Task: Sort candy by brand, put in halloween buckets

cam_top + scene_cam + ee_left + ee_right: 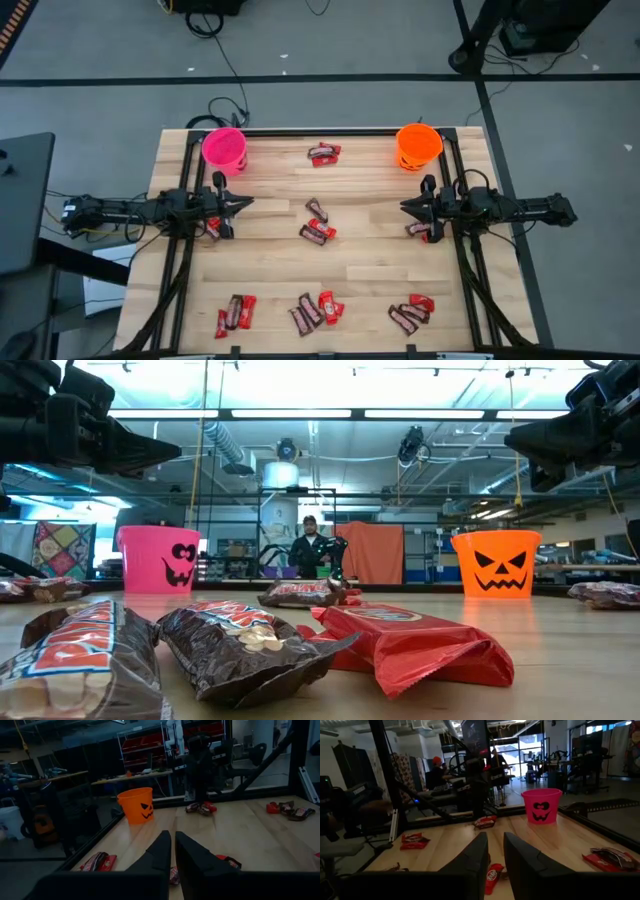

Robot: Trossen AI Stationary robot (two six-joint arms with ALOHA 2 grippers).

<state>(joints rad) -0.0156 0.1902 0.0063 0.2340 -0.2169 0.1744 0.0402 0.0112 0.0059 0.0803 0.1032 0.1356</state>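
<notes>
counter (380, 255) holding scattered red and brown candy (318, 232), pink bucket (224, 149) far left, orange bucket (418, 146) far right, both seemingly unfilled; left claw (243, 203) pinched empty, right claw (408, 207) narrow, empty; sorting unstarted, next needs a descent onto one bar.

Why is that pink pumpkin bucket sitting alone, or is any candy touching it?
Apart. The high view shows the pink bucket standing on bare table, with clear wood between it and the nearest candy; the right wrist view shows the same gap.

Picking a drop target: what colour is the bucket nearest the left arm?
Hot pink bucket, with a black jack-o'-lantern face; clearest in the low view.
</notes>
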